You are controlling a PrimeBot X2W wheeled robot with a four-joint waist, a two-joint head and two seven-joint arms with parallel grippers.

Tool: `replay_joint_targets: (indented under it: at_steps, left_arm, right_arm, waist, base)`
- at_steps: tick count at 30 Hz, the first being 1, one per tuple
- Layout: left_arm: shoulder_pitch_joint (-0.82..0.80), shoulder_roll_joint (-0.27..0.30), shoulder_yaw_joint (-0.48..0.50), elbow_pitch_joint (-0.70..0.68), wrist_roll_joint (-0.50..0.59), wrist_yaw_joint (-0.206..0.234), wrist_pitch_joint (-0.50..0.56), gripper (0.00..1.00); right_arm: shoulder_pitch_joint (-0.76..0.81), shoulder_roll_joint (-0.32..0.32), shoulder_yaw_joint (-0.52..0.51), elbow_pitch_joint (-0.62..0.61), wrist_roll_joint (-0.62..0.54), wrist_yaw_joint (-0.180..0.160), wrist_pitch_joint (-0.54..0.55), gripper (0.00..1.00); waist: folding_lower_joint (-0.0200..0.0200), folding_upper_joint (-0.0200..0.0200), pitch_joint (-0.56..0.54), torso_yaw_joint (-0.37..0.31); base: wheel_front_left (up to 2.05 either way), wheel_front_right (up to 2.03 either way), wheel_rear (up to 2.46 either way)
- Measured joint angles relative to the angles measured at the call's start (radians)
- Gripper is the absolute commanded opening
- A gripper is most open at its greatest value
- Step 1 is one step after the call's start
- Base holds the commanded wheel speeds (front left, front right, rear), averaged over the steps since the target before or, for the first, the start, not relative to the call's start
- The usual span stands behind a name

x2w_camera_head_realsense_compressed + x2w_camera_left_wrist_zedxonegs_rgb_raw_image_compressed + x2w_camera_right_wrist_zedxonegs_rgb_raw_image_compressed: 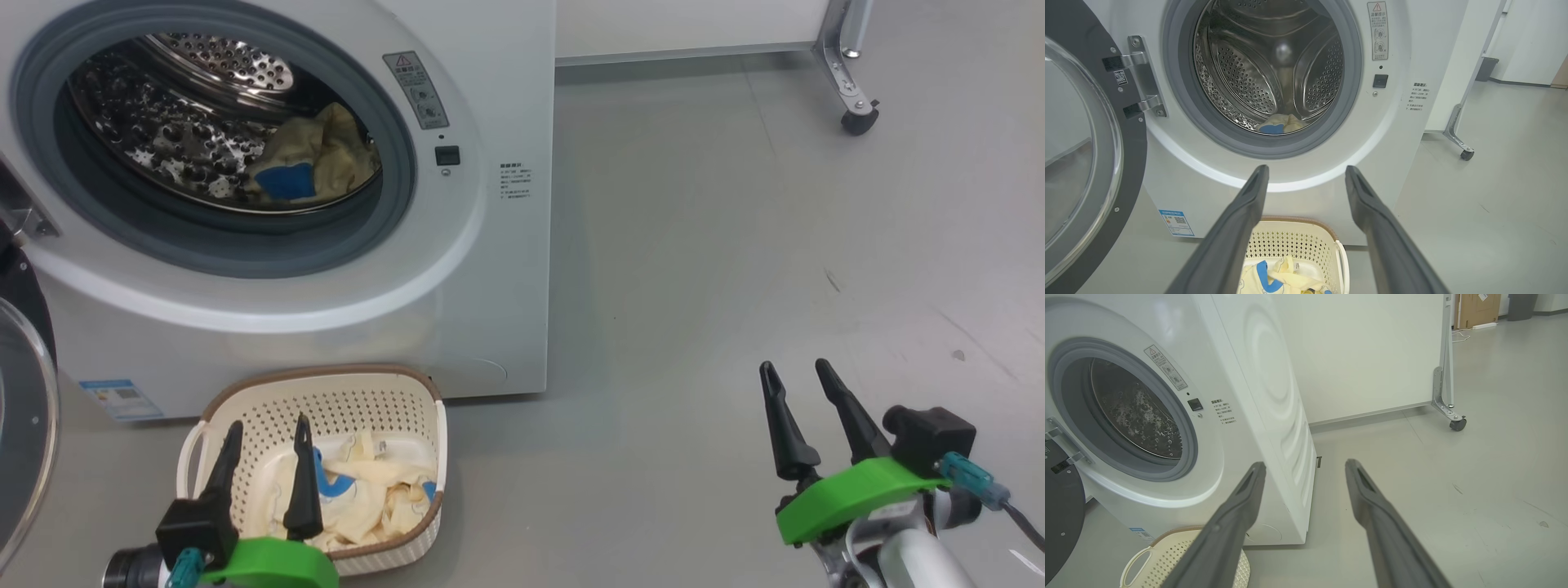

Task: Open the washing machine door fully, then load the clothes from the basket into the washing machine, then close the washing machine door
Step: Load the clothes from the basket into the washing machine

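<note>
- While the washing machine door (1081, 155) stands swung wide at the left, loading is the step in hand: one yellow-and-blue garment (314, 159) lies in the drum (204, 106), and more clothes (375, 490) sit in the basket (326, 376) at the washing machine's (490, 245) foot.
- The left gripper (269, 421) hovers over the basket, fingers apart and empty; the right gripper (793, 366), likewise spread, hangs over bare floor (735, 245).
- Next, likely: lower the left fingers onto the bundle and pinch.

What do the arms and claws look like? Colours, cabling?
Left claw and right claw match: two long tapered dark fingers on a bright green mount, black block beside it. Each has a teal connector; the right one's trails a dark cable. The right forearm is pale.
</note>
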Motion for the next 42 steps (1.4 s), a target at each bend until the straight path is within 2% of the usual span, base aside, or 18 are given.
replay_joint_targets:
  at_steps: [8, 15, 29, 35, 42]
  left_arm:
    - [-0.001, -0.008, 0.006, 0.008, 0.009, -0.014, 0.0, 1.0]
    - [-0.048, -0.011, 0.01, 0.031, 0.018, -0.026, 0.0, 1.0]
    - [-0.323, -0.004, -0.006, 0.212, 0.06, -0.053, 0.0, 1.0]
    - [-0.462, 0.028, -0.006, 0.287, 0.061, -0.077, 0.0, 1.0]
    - [-0.611, 0.073, 0.02, 0.449, 0.02, -0.09, 0.0, 1.0]
  right_arm:
    - [-0.001, 0.0, 0.0, -0.001, 0.0, 0.0, 0.0, 1.0]
    - [-0.02, -0.001, -0.003, -0.018, -0.001, 0.0, 0.0, 1.0]
    - [-0.146, -0.006, -0.033, -0.075, -0.031, 0.0, 0.0, 1.0]
    - [-0.188, -0.006, -0.032, -0.092, -0.037, 0.0, 0.0, 1.0]
    - [-0.236, -0.003, -0.018, -0.103, -0.038, 0.0, 0.0, 1.0]
  waist:
    - [0.0, 0.0, 0.027, 0.001]
    - [0.0, 0.0, 0.108, 0.004]
    - [0.0004, 0.0, 0.4, 0.008]
    - [0.0004, -0.0001, 0.533, -0.003]
    - [0.0003, -0.0001, 0.666, -0.03]
  base:
    - [0.0, 0.0, 0.0]
    - [0.0, 0.0, 0.0]
    - [0.0, 0.0, 0.0]
    - [0.0, 0.0, 0.0]
    - [0.0, 0.0, 0.0]
